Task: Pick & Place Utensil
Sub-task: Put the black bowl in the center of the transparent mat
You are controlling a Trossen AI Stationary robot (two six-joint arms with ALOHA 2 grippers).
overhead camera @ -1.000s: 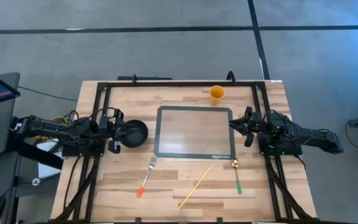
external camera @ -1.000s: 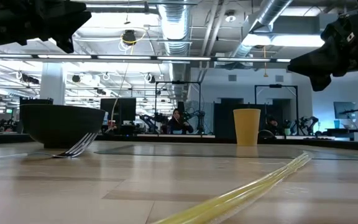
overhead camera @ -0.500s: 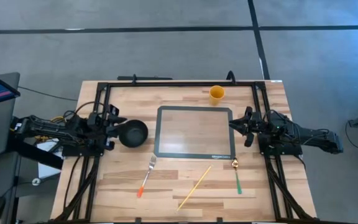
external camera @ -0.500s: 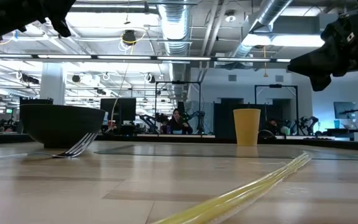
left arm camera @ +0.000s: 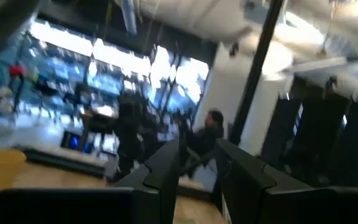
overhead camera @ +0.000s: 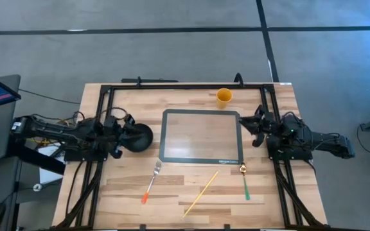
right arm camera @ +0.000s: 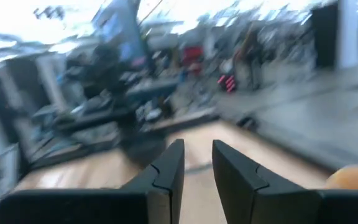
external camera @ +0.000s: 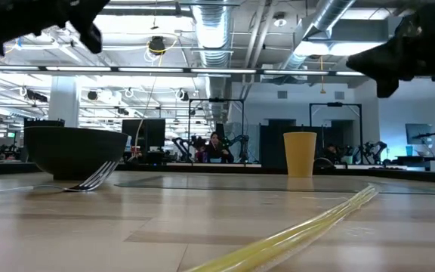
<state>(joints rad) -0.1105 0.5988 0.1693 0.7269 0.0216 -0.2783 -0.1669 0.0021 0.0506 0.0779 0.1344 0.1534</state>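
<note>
Butcher-block counter [overhead camera: 108, 192] of pale wood strips, carrying a rectangular dark-rimmed tray [overhead camera: 201, 136] at centre. Metal fork [overhead camera: 151, 180], orange-handled, lies toward the near edge beside a yellow stick [overhead camera: 201, 192] and green-handled spoon [overhead camera: 244, 181]. Left claw [overhead camera: 122, 133], fingers slightly apart, hovers by the round black bowl [overhead camera: 139, 136]; right claw [overhead camera: 257, 126], narrowly apart, at the right edge.

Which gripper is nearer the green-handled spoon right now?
Right. The right gripper hovers at the mat's right edge, just behind the green-handled spoon; the left gripper is over the black bowl, across the table.
</note>
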